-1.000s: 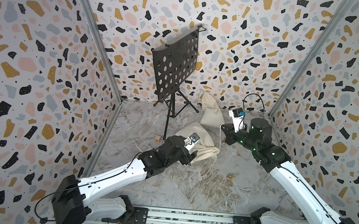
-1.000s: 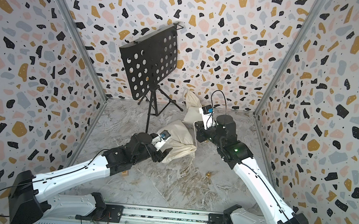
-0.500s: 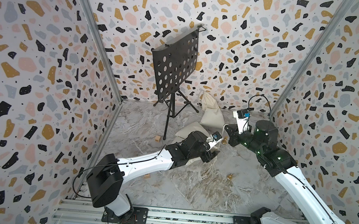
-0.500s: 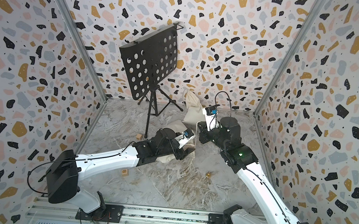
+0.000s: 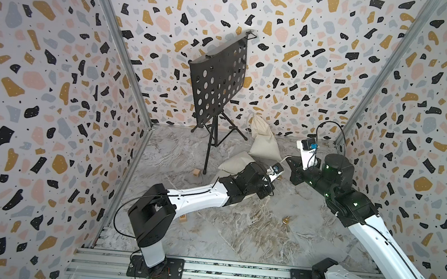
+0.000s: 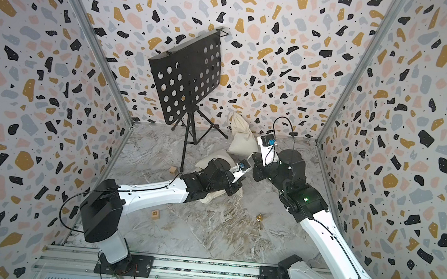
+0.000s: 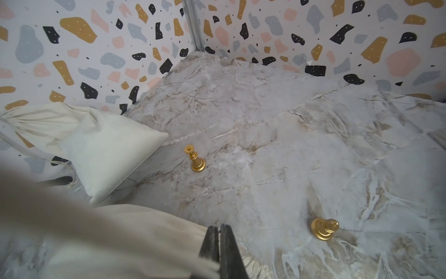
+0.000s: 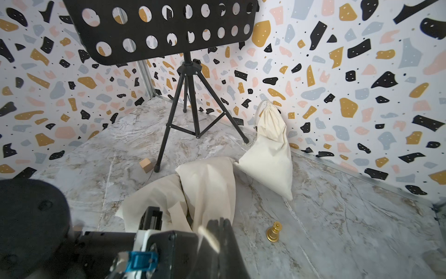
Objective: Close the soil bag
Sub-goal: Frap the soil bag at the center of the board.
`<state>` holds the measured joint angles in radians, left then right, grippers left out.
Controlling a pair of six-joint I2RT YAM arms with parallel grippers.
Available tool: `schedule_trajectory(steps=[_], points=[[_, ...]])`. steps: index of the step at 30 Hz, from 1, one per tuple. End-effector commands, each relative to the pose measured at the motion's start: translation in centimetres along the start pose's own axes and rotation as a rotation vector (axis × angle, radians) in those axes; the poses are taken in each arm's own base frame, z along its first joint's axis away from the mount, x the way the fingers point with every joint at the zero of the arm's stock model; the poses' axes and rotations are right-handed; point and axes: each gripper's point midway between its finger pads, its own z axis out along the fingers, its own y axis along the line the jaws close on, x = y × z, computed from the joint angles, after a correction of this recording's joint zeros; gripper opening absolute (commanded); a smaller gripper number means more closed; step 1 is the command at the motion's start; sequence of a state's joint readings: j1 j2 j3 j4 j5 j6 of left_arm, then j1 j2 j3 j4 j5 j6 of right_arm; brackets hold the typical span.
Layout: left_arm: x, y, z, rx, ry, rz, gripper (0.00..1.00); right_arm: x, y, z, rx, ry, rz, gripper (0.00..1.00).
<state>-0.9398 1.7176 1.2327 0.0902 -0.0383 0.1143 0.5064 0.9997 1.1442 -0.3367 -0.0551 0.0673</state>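
Marble-look floor (image 5: 236,230), terrazzo walls (image 5: 41,72): your soil bag (image 5: 235,163) lies crumpled under the left arm (image 5: 200,196), beside a music stand (image 5: 216,81) and a tied sack (image 5: 262,146). Left gripper (image 7: 219,225) and right gripper (image 8: 219,221) both pinched closed; gold chess piece (image 5: 286,220) nearby.

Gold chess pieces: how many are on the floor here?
2. An upright piece stands near a corner of the closed cloth bag; a second piece sits on bare floor, away from the bags. Others may be hidden.
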Motion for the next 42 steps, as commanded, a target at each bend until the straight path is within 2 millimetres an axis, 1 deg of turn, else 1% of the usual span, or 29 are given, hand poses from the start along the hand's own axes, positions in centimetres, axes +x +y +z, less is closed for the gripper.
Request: schedule_trajectory(steps=[1,5,7,9,12,14,16,19,21,25,29,33,36,40,42], points=[[4.5,2.2,-0.6,-0.145,0.146,-0.008,0.0,-2.2,-2.0,-1.9,0.12,-0.081,0.002,0.0],[9.3,4.7,-2.2,-0.315,0.29,0.015,0.0,-3.0,-4.7,-3.7,0.236,-0.121,0.032,0.0],[11.4,5.5,-2.9,-0.368,0.372,0.049,0.02,-3.4,-5.7,-4.4,0.259,-0.14,0.056,0.0],[13.4,6.2,-3.5,-0.421,0.474,0.087,0.02,-3.7,-6.6,-4.8,0.279,-0.148,0.079,0.0],[15.3,7.4,-4.6,-0.505,0.555,0.116,0.04,-4.1,-7.7,-5.7,0.318,-0.169,0.1,0.0],[16.2,7.8,-5.1,-0.539,0.572,0.123,0.1,-4.2,-8.5,-6.3,0.352,-0.178,0.105,0.0],[17.1,7.8,-5.0,-0.547,0.596,0.124,0.14,-4.5,-9.1,-7.4,0.387,-0.196,0.106,0.0],[18.1,7.6,-4.3,-0.542,0.646,0.125,0.14,-4.7,-9.8,-8.6,0.433,-0.208,0.104,0.0],[18.5,7.8,-4.2,-0.563,0.665,0.133,0.14,-4.8,-10.2,-9.3,0.457,-0.217,0.1,0.0],[19.4,8.8,-4.9,-0.605,0.694,0.122,0.14,-4.7,-10.7,-10.1,0.501,-0.219,0.094,0.0],[20.8,9.8,-6.0,-0.615,0.71,0.064,0.16,-4.8,-10.9,-10.6,0.513,-0.225,0.094,0.0],[21.3,9.9,-6.5,-0.608,0.701,0.011,0.21,-4.8,-10.9,-10.6,0.515,-0.225,0.099,0.0],[21.8,10.3,-6.9,-0.62,0.717,-0.023,0.25,-4.8,-11.0,-10.8,0.522,-0.226,0.097,0.0],[22.8,11.1,-7.6,-0.636,0.737,-0.096,0.25,-4.8,-10.9,-10.7,0.514,-0.223,0.1,0.0],[23.5,11.9,-8.3,-0.664,0.757,-0.144,0.24,-4.7,-10.9,-10.5,0.515,-0.219,0.102,0.0]])
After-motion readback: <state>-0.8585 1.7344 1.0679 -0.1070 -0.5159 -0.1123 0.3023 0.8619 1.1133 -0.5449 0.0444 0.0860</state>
